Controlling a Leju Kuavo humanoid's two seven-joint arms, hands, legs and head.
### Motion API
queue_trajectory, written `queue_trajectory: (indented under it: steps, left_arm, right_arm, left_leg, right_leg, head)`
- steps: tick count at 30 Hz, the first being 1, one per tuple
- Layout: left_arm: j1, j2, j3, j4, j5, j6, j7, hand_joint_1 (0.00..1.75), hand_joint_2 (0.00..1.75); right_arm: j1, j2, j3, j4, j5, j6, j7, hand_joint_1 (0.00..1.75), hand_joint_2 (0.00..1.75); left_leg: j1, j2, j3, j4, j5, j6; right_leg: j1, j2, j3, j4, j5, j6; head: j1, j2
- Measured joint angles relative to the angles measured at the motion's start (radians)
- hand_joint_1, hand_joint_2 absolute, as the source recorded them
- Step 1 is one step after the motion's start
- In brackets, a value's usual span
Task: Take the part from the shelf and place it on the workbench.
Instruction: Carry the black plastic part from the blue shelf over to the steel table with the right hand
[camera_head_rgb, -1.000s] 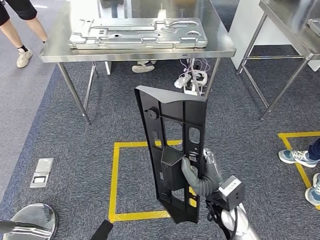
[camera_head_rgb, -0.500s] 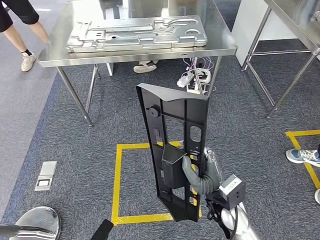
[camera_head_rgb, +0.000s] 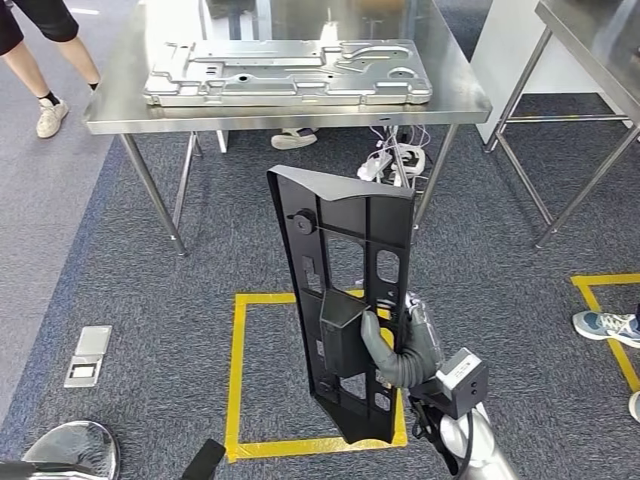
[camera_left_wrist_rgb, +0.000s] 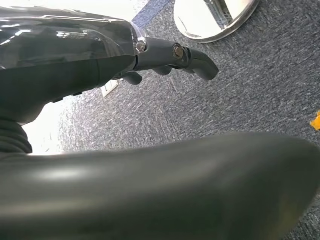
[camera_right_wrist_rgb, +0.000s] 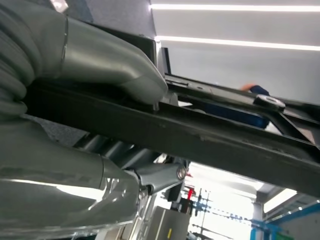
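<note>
My right hand (camera_head_rgb: 404, 348) grips a long black plastic part (camera_head_rgb: 343, 255) and holds it upright over the carpet, thumb across its boxy middle. In the right wrist view the part (camera_right_wrist_rgb: 226, 142) runs as a dark bar with the grey thumb (camera_right_wrist_rgb: 113, 57) pressing on one side and the fingers (camera_right_wrist_rgb: 113, 175) on the other. The steel workbench (camera_head_rgb: 121, 108) stands ahead across the carpet, with a large stamped metal panel (camera_head_rgb: 287, 72) lying on it. My left hand (camera_left_wrist_rgb: 94, 65) hangs over the carpet with its fingers (camera_left_wrist_rgb: 181, 54) stretched out and nothing in them.
A yellow tape square (camera_head_rgb: 235, 370) marks the floor under the part. A power strip with cables (camera_head_rgb: 396, 160) and a shoe (camera_head_rgb: 294, 138) lie under the workbench. A person's legs (camera_head_rgb: 45, 90) are at far left, a shoe (camera_head_rgb: 607, 325) at right. A second steel table (camera_head_rgb: 596, 60) stands at far right.
The whole picture has shifted slightly, so the camera moved; the workbench now sits a bit further right in the view. The part stays in my right hand the same way.
</note>
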Motion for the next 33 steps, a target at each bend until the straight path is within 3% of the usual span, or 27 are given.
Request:
queue_trajectory:
  steps: [1,2,3,5,6,7,9,12,13,15,17,18,19,21,22,26,28,29,31,32,33]
  left_arm:
    - [0.001,0.0,0.0,0.0,0.0,0.0,0.0,0.0,1.75]
    - [0.002,0.0,0.0,0.0,0.0,0.0,0.0,0.0,1.75]
    - [0.004,0.0,0.0,0.0,0.0,0.0,0.0,0.0,1.75]
    - [0.005,0.0,0.0,0.0,0.0,0.0,0.0,0.0,1.75]
    - [0.005,0.0,0.0,0.0,0.0,0.0,0.0,0.0,1.75]
    - [0.004,0.0,0.0,0.0,0.0,0.0,0.0,0.0,1.75]
    - [0.002,0.0,0.0,0.0,0.0,0.0,0.0,0.0,1.75]
    - [-0.001,0.0,0.0,0.0,0.0,0.0,0.0,0.0,1.75]
    - [-0.001,0.0,0.0,0.0,0.0,0.001,0.0,0.0,1.75]
    - [0.0,0.0,0.0,0.0,0.0,0.001,0.0,0.0,1.75]
    - [0.004,0.0,0.001,0.0,0.002,0.002,0.0,0.0,1.75]
    - [0.006,0.0,0.001,0.0,0.003,0.002,0.0,0.0,1.75]
    - [0.007,0.0,0.001,0.0,0.004,0.002,0.0,0.0,1.75]
    - [0.008,0.001,0.002,0.0,0.004,0.001,0.001,0.0,1.75]
    - [0.008,0.001,0.003,0.0,0.004,0.002,0.0,0.0,1.75]
    - [0.008,0.002,0.006,0.0,0.004,0.0,0.0,0.0,1.75]
    - [0.009,0.002,0.006,0.0,0.004,0.0,0.0,0.0,1.75]
    - [0.009,0.002,0.007,0.0,0.004,-0.001,0.0,0.0,1.75]
    - [0.009,0.002,0.007,0.0,0.004,-0.002,0.0,0.0,1.75]
    - [0.01,0.002,0.007,0.0,0.003,-0.004,0.0,0.0,1.75]
    - [0.012,0.002,0.007,0.0,0.002,-0.004,0.0,0.0,1.75]
  right_arm:
    - [0.002,0.0,0.0,0.001,0.0,0.0,0.0,1.75,1.75]
    - [0.003,-0.001,0.0,0.001,0.0,0.0,0.0,1.75,1.75]
    - [0.004,-0.001,0.0,0.001,0.0,0.0,0.0,1.75,1.75]
    - [0.004,-0.001,0.0,0.002,0.0,0.0,0.0,1.75,1.75]
    - [0.004,-0.001,0.0,0.002,0.0,0.0,0.0,1.75,1.75]
    - [0.004,-0.001,0.0,0.003,0.0,0.0,0.0,1.75,1.75]
    - [0.003,0.0,0.001,0.003,0.0,0.0,0.0,1.75,1.75]
    - [0.003,0.0,0.001,0.002,0.0,0.0,0.0,1.75,1.75]
    - [0.002,0.001,0.001,0.001,0.0,0.0,0.0,1.75,1.75]
    - [0.001,0.001,0.001,0.001,0.0,0.0,0.0,1.75,1.75]
    - [0.003,0.002,0.001,0.001,0.0,0.0,0.0,1.75,1.75]
    - [0.004,0.002,0.001,0.001,0.0,0.0,0.0,1.75,1.75]
    - [0.005,0.002,0.001,0.001,0.0,0.0,0.0,1.75,1.75]
    - [0.005,0.005,0.001,0.002,0.0,0.0,0.0,1.75,1.75]
    - [0.004,0.007,0.001,0.002,0.0,0.0,0.0,1.75,1.75]
    - [0.004,0.008,0.001,0.002,0.003,0.0,0.0,1.75,1.75]
    - [0.0,0.007,0.002,0.0,0.005,0.0,-0.003,1.75,1.75]
    - [-0.002,0.007,0.002,-0.001,0.006,0.0,-0.004,1.75,1.75]
    - [-0.003,0.004,0.002,-0.001,0.008,-0.003,-0.007,1.75,1.75]
    - [-0.001,0.001,0.001,-0.002,0.009,-0.006,-0.008,1.75,1.75]
    - [0.001,-0.002,-0.001,-0.004,0.012,-0.01,-0.011,1.75,1.75]
  left_leg:
    - [-0.001,0.0,0.005,0.0,-0.005,0.003]
    - [-0.002,-0.001,0.011,0.0,-0.01,0.004]
    - [-0.003,-0.002,0.019,0.0,-0.016,0.004]
    - [-0.003,-0.004,0.041,0.0,-0.033,-0.002]
    - [-0.005,-0.004,0.05,0.001,-0.041,-0.008]
    - [-0.006,-0.004,0.055,0.002,-0.048,-0.014]
    - [-0.007,-0.004,0.059,0.001,-0.056,-0.023]
    - [-0.005,-0.002,0.058,0.014,-0.073,-0.038]
    - [-0.004,-0.002,0.041,0.049,-0.088,-0.044]
    - [0.0,-0.002,-0.032,0.173,-0.131,-0.054]
    - [0.003,-0.002,-0.105,0.273,-0.141,-0.058]
    - [0.004,-0.002,-0.119,0.274,-0.117,-0.058]
    - [0.003,-0.002,-0.115,0.235,-0.072,-0.056]
    - [-0.001,-0.002,-0.082,0.126,0.015,-0.045]
    - [-0.004,-0.001,-0.068,0.085,0.037,-0.038]
    - [-0.011,-0.002,-0.036,0.025,0.009,-0.007]
    - [-0.005,-0.004,-0.011,0.007,0.002,0.002]
    - [-0.004,-0.004,-0.001,0.002,-0.001,0.006]
    - [-0.005,-0.004,0.012,0.0,-0.012,0.012]
    - [-0.006,-0.004,0.019,0.0,-0.018,0.013]
    - [-0.007,-0.004,0.028,0.0,-0.025,0.012]
  right_leg:
    - [0.0,0.0,-0.038,0.057,-0.012,0.0]
    - [0.001,0.0,-0.063,0.086,-0.005,0.0]
    - [0.001,0.0,-0.069,0.075,0.022,0.0]
    - [0.001,0.0,-0.034,-0.036,0.111,-0.004]
    - [0.003,0.0,-0.012,-0.093,0.141,-0.006]
    - [0.005,0.001,0.006,-0.134,0.152,-0.011]
    - [0.009,0.003,0.019,-0.156,0.138,-0.019]
    - [0.004,0.003,0.029,-0.166,0.126,-0.033]
    - [0.0,0.002,0.035,-0.168,0.122,-0.038]
    - [-0.001,-0.001,0.046,-0.169,0.112,-0.044]
    - [-0.001,-0.001,0.061,-0.168,0.098,-0.044]
    - [-0.001,0.0,0.071,-0.168,0.09,-0.043]
    - [-0.001,0.001,0.085,-0.169,0.081,-0.042]
    - [0.0,0.002,0.11,-0.17,0.063,-0.036]
    - [0.0,0.003,0.118,-0.173,0.057,-0.031]
    - [-0.001,0.003,0.122,-0.171,0.057,-0.008]
    - [-0.001,0.002,0.107,-0.127,0.043,-0.003]
    - [0.0,0.002,0.083,-0.082,0.025,-0.002]
    - [0.001,0.003,0.003,0.032,-0.016,0.001]
    - [0.001,0.003,-0.032,0.071,-0.021,0.002]
    - [0.002,0.003,-0.053,0.08,-0.007,0.004]
  head:
    - [0.0,0.0]
    - [0.0,0.0]
    - [0.0,0.0]
    - [0.0,0.0]
    - [0.0,0.0]
    - [0.0,0.0]
    - [-0.001,0.0]
    - [-0.002,0.0]
    - [-0.003,0.0]
    - [-0.003,0.0]
    - [-0.003,0.0]
    - [-0.003,0.0]
    - [-0.003,0.0]
    - [-0.003,0.0]
    - [-0.003,0.0]
    - [-0.003,0.0]
    - [-0.003,0.0]
    - [-0.003,0.0]
    - [-0.002,0.0]
    - [-0.002,0.0]
    - [-0.002,0.0]
